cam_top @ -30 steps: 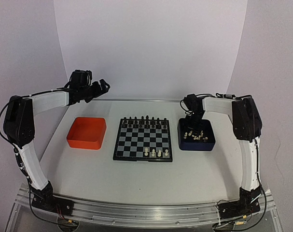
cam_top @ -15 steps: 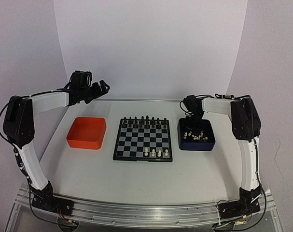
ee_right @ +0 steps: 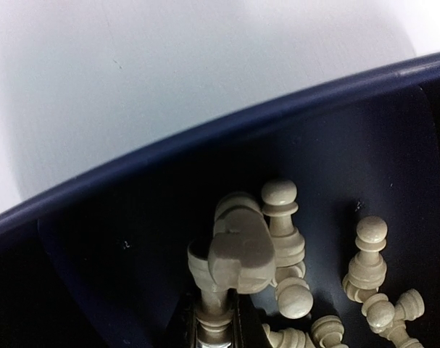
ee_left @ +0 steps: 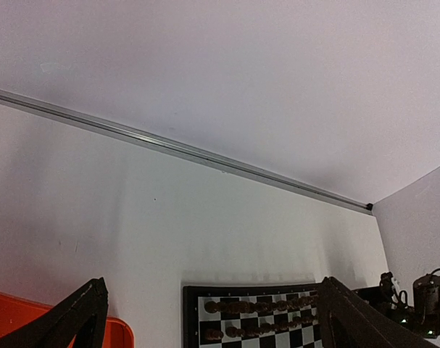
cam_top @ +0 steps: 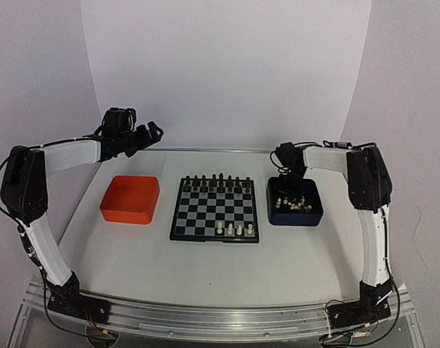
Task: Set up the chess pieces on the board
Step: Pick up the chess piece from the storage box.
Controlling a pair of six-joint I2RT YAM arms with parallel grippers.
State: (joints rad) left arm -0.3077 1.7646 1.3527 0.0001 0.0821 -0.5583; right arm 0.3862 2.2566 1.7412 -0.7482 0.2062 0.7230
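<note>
Few cream pieces (cam_top: 234, 229) stand on the board (cam_top: 212, 208); most lie in the blue tray (cam_top: 295, 221), where the right claw (ee_right: 214, 330) pinches one, while the left claw (ee_left: 211, 290) gapes wide, empty.

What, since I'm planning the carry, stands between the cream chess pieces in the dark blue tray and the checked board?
Nothing visible between dark blue tray and checked board except the tray's wall; the right gripper sits among the cream chess pieces.

No legible txt, brand, no. or sign in any cam I've got. Chess pieces (ee_right: 281, 217), board (cam_top: 205, 210), blue tray (cam_top: 294, 221), orange tray (cam_top: 125, 215): I see no markings.
</note>
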